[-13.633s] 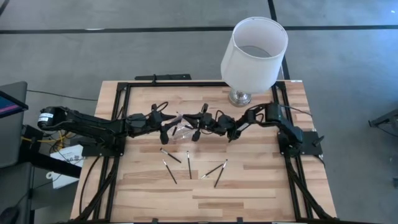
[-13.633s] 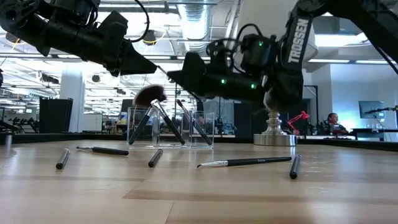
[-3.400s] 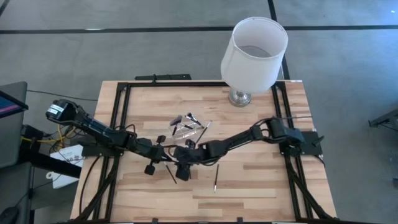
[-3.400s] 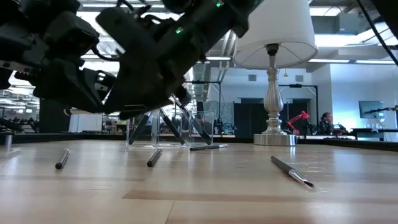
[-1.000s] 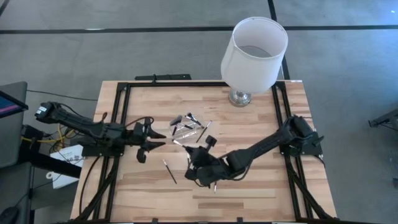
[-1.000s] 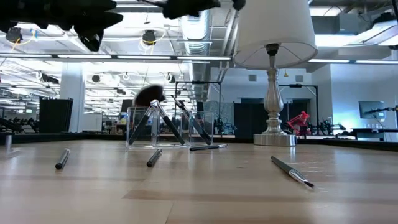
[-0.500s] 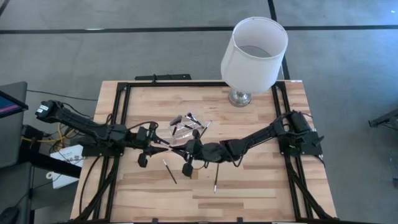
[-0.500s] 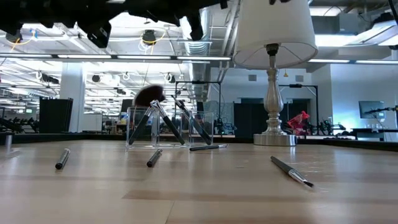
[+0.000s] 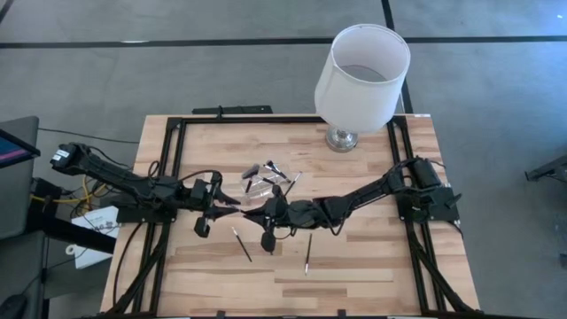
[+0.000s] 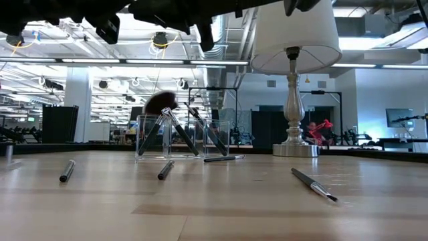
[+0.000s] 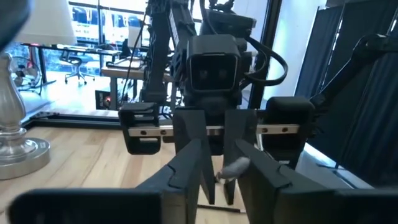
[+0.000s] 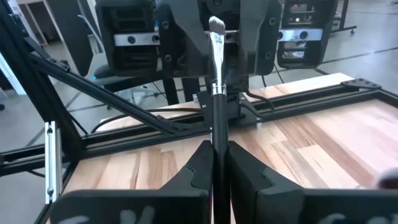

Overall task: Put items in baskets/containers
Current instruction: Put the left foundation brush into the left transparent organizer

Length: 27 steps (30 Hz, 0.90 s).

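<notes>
My right gripper [image 12: 217, 148] hangs above the table's middle, shut on a thin makeup brush [image 12: 216, 81] that it holds level. The brush's pale bristle end [image 11: 235, 167] reaches between the fingers of my left gripper [image 11: 224, 171], which faces it from the table's left and stands open. In the high view the two grippers meet tip to tip, left [image 9: 232, 203] and right [image 9: 264, 211]. Behind them stands the clear container [image 10: 180, 137] with several brushes leaning in it. Loose brushes [image 9: 241, 244] [image 9: 307, 252] lie flat on the wood. My right gripper pinches the brush's dark handle [image 12: 217, 138] between its two fingers. It comes level from the table's right, and the brush lies along the fingers and sticks out past their tips. The brush is lifted clear of the table, bristles toward the left gripper. My left gripper's fingers flank the bristle end; whether they touch it I cannot tell.
A lamp with a white shade [image 9: 359, 75] stands on a silver base at the far right of the table. One more brush [image 10: 224, 158] lies beside the container. Black rails [image 9: 168, 177] frame the tabletop. Bare wood lies along the near edge.
My right gripper has carried the brush from nearer the front edge toward the left gripper and swung it level. The bristle end now sits between the left fingers. My left gripper's fingers have drawn closer together.
</notes>
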Each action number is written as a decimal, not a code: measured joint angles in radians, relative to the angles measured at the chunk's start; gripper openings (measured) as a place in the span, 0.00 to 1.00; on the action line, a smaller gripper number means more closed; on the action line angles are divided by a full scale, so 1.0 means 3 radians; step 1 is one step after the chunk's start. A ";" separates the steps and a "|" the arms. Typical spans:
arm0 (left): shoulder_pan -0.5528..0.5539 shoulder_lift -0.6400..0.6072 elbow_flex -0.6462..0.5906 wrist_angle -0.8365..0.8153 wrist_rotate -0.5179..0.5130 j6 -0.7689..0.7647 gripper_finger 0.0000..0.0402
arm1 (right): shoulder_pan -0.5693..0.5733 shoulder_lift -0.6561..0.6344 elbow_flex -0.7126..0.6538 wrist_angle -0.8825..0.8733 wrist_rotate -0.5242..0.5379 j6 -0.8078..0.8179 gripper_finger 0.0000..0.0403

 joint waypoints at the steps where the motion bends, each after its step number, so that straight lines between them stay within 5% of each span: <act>1: 0.0000 0.0000 0.0000 0.0001 0.0005 0.0000 0.19 | 0.0000 0.0000 0.0000 0.0001 0.0002 0.0001 0.04; 5: 0.0000 0.0000 0.0000 0.0006 0.0011 -0.0003 0.06 | -0.0003 0.0000 0.0000 0.0000 0.0001 -0.0001 0.07; 11: 0.0000 0.0001 0.0000 -0.0003 -0.0052 -0.0087 0.06 | -0.0001 0.0000 0.0001 -0.0114 0.0002 0.0001 0.12; 16: 0.0029 0.0000 0.0005 -0.0017 -0.0154 -0.0093 0.06 | 0.0001 -0.0059 0.0010 -0.0760 0.0006 0.0207 0.16; 27: 0.0660 0.0154 0.0726 -0.1724 -0.0305 -0.0230 0.06 | 0.0099 -0.0351 0.0181 -0.2720 0.0440 0.1184 0.30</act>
